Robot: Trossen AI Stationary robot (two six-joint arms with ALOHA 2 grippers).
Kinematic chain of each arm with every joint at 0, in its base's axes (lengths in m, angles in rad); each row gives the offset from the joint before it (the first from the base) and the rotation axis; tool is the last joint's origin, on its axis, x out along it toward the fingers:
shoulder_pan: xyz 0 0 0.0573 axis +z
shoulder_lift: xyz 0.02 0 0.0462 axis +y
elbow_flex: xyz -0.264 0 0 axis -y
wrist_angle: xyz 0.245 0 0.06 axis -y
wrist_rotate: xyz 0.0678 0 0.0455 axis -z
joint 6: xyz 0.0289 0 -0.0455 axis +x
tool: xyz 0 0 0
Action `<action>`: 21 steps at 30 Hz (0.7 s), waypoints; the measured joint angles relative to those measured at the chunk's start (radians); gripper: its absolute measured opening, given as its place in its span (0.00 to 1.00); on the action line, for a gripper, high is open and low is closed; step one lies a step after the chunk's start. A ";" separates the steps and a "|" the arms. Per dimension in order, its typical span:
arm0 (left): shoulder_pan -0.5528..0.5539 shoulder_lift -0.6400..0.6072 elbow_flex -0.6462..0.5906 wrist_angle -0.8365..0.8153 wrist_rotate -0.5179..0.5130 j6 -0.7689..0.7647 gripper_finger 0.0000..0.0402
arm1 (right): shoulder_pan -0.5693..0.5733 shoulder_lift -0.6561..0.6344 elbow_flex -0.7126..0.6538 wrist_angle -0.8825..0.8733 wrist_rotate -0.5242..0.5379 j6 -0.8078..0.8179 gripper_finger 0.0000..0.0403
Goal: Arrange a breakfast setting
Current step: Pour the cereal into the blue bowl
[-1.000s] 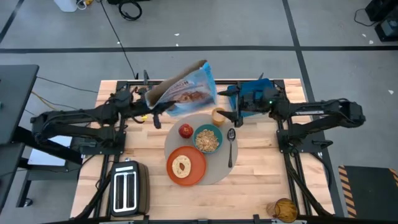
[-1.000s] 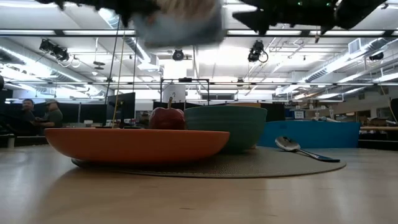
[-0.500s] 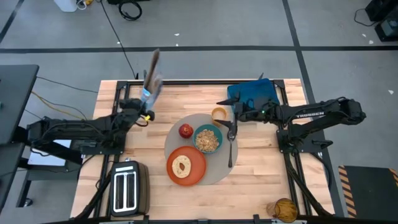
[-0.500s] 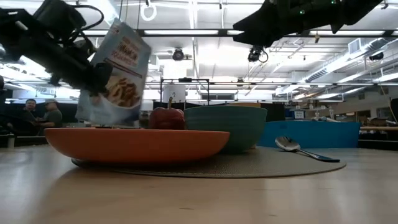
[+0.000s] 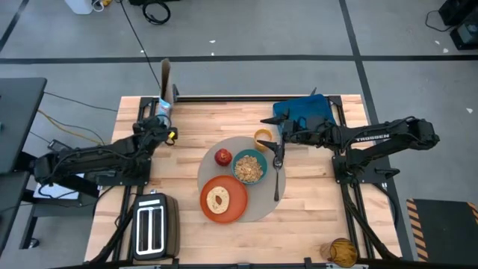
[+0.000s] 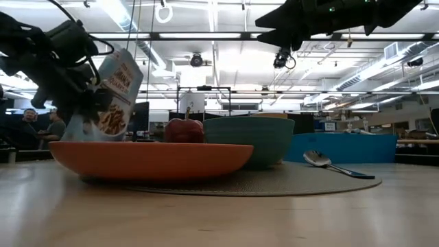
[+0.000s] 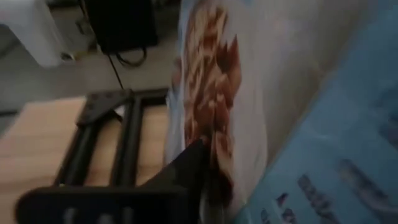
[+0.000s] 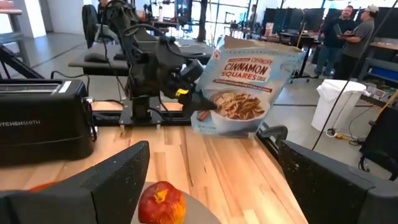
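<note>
Since prev. frames the left gripper (image 5: 166,123) swung the cereal bag (image 5: 166,91) from over the mat out to the desk's far-left corner; right gripper (image 5: 278,143) dropped in from the tray toward the setting.

Desk (image 5: 314,217): big bare wood at the near-right and down the right side; far-left corner now crowded by bag and left arm. Toaster (image 5: 153,228) fills the near-left corner, right at the edge. Blue tray (image 5: 302,110) sits at the far edge, right of centre.

Mat (image 5: 261,202) centred, w/ open desk all round. Bag is upright, slightly tilted, at or just past the far edge; whether its base is resting there can't be told. Left fingers (image 7: 186,168) narrow, pinching the bag's lower side edge.

On the mat: orange plate (image 5: 231,209) at the near side, bagel half (image 5: 218,199) in its middle. Teal bowl (image 5: 249,167) of cereal just beyond, beside the apple (image 5: 223,157). Spoon (image 5: 277,175) lies along the mat's right part, bowl end far. Yellow cup (image 5: 262,137) at the mat's far rim.

Right fingers (image 8: 118,168) spread wide, empty, hovering over the spoon's far end, just beside the cup.
</note>
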 joint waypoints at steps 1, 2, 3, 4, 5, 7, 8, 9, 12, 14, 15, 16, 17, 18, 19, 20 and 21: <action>0.013 0.000 0.000 -0.003 0.029 -0.001 0.24 | 0.000 0.000 0.000 0.000 0.000 0.000 0.90; 0.028 0.001 0.001 -0.005 0.056 -0.001 0.28 | 0.000 0.000 0.000 0.001 0.000 0.000 0.90; 0.042 0.000 0.005 -0.011 0.084 -0.001 0.32 | 0.000 0.000 0.000 0.001 0.000 0.000 0.90; 0.059 0.000 0.015 -0.021 0.113 -0.001 0.37 | 0.000 0.000 0.000 0.001 0.000 0.001 0.90; 0.076 0.000 0.030 -0.035 0.139 -0.002 0.41 | 0.000 0.000 0.000 0.001 0.000 0.001 0.90; 0.110 0.000 0.073 -0.089 0.186 -0.020 0.50 | 0.000 0.000 0.000 0.001 0.000 0.006 0.90; 0.123 0.000 0.098 -0.121 0.204 -0.020 0.54 | 0.000 0.000 0.000 0.001 0.000 0.011 0.90; 0.135 0.000 0.127 -0.153 0.218 -0.019 0.57 | 0.000 0.000 0.000 0.001 -0.001 0.013 0.90; 0.153 0.000 0.213 -0.227 0.238 -0.006 0.65 | 0.000 0.000 0.000 0.000 -0.002 0.013 0.90; 0.152 0.000 0.265 -0.246 0.257 0.012 0.69 | 0.000 0.000 0.000 0.000 -0.003 0.012 0.90; 0.151 0.000 0.288 -0.246 0.271 0.020 0.69 | 0.000 0.000 0.000 0.000 -0.003 0.012 0.90; 0.150 0.000 0.310 -0.246 0.283 0.030 0.70 | 0.000 0.000 0.000 0.000 -0.003 0.012 0.90; 0.150 0.000 0.334 -0.247 0.292 0.037 0.70 | 0.000 0.000 0.000 0.000 -0.003 0.012 0.90; 0.150 0.000 0.356 -0.248 0.296 0.040 0.70 | 0.000 0.000 0.000 -0.001 -0.003 0.011 0.90; 0.150 0.000 0.377 -0.248 0.296 0.042 0.70 | 0.000 0.000 0.000 -0.001 -0.003 0.005 0.90; 0.151 0.000 0.398 -0.249 0.296 0.049 0.70 | 0.000 0.000 0.000 -0.002 -0.003 0.003 0.90; 0.151 0.000 0.419 -0.248 0.296 0.062 0.70 | 0.000 0.000 0.000 -0.002 -0.003 0.001 0.90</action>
